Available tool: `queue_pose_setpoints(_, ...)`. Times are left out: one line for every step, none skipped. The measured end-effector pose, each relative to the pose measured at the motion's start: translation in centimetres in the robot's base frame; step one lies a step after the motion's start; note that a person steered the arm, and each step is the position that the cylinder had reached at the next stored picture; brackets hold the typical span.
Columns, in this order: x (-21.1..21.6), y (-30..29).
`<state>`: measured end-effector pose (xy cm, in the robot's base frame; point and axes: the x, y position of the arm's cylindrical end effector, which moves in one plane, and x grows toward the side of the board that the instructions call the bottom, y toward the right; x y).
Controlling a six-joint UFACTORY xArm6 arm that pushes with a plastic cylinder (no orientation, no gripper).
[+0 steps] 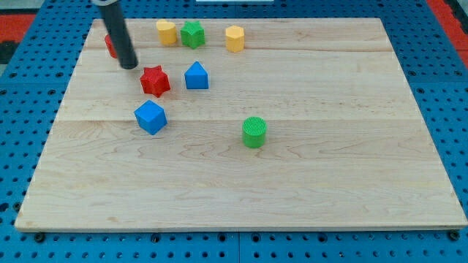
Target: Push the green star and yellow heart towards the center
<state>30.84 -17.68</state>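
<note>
In the camera view, a light wooden desk (292,183) lies on a blue board full of little holes (29,88).

There are no fingers here, only a dark rod, so nothing is being held. My tip (129,66) is down on the desk near the top left corner. A red block (110,46) sits just behind the rod, partly hidden, so I cannot tell its shape. The red star (154,80) is just beside my tip, toward the view's right and a bit lower. I cannot tell if they touch.

The green star (192,33) is close to the top edge of the desk, left of the middle. The yellow heart (167,32) is right beside it on the view's left, and there is a narrow gap between the two. Both are far from the center of the desk. My tip is near them but apart, lower and toward the view's left.

Another yellow block (235,38) stands near the top edge too, a little to the view's right of the green star.

A blue block with a pointed top (196,75) sits just to the view's right of the red star. A blue cube (151,117) sits below the red star, closer to the left edge. A green round block (254,131) stands by itself near the center of the desk, well apart from the others.
</note>
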Motion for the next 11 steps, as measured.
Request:
queue_pose_setpoints(-2.6,-2.4)
queue_pose_setpoints(-3.9,-2.4)
queue_pose_setpoints(-8.5,3.4)
queue_pose_setpoints(-8.9,2.5)
queue_pose_setpoints(-10.8,2.4)
queue_pose_setpoints(-11.7,2.7)
queue_pose_setpoints(-11.7,6.9)
queue_pose_setpoints(-4.7,14.5)
queue_pose_setpoints(0.9,18.6)
queue_pose_setpoints(1.9,17.3)
queue_pose_setpoints(2.2,21.5)
